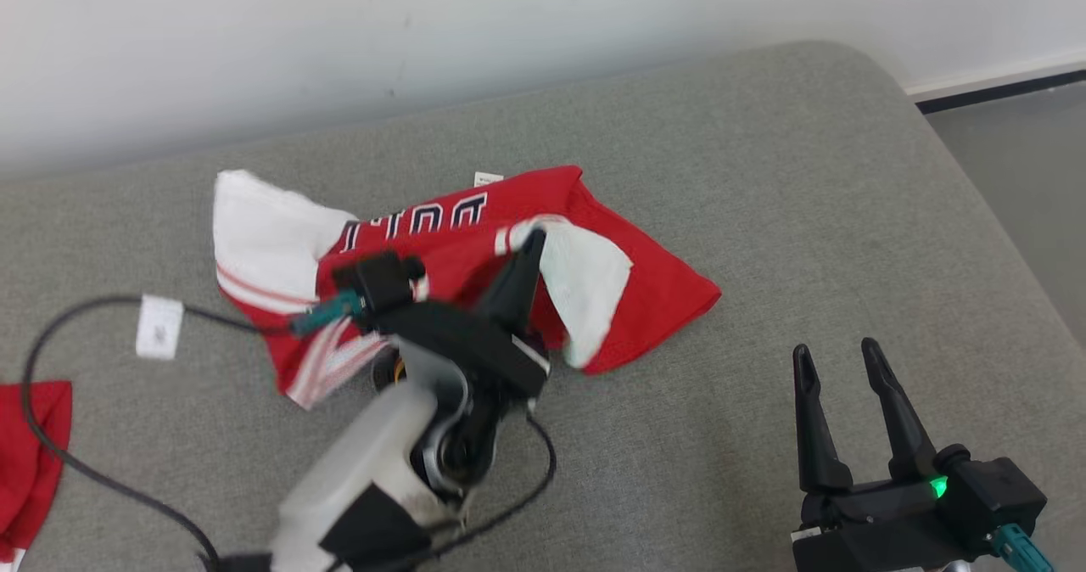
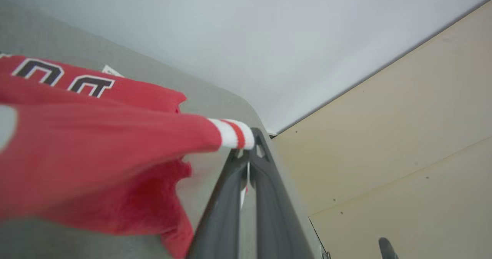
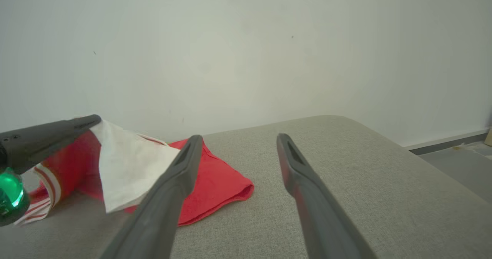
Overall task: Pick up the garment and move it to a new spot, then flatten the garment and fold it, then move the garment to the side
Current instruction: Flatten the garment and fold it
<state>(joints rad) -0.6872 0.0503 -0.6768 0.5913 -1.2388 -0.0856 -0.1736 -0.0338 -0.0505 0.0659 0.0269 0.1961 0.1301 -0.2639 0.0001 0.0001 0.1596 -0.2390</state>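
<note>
In the head view, a black cable (image 1: 51,445) carrying a white tag (image 1: 159,327) loops across the grey padded surface (image 1: 764,173) left of the garment (image 1: 653,288), and another red cloth (image 1: 30,453) lies at the left edge. In the left wrist view, the left hand (image 2: 248,145) pinches the garment's striped hem, holding that corner raised. In the right wrist view, the right hand (image 3: 238,140) hangs spread and empty. The garment lies crumpled beyond it, red with its white lining turned out.
</note>
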